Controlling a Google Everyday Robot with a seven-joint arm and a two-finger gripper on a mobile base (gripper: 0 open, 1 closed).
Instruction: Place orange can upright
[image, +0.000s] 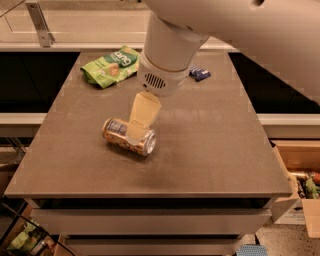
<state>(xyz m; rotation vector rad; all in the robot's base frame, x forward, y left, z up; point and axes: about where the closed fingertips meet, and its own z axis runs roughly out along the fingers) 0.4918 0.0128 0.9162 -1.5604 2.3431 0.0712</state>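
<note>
The orange can (116, 133) lies on its side on the grey-brown table (210, 150), left of the middle, with its shiny silver end (149, 143) facing right and toward the front. My gripper (136, 131) hangs from the big white arm (167, 55) and reaches down above the right half of the can, covering part of its body. The can rests on the table top.
A green snack bag (111, 66) lies at the back left of the table. A small blue packet (199, 73) lies at the back, right of the arm. An open cardboard box (300, 190) with items stands on the floor to the right. A counter runs behind the table.
</note>
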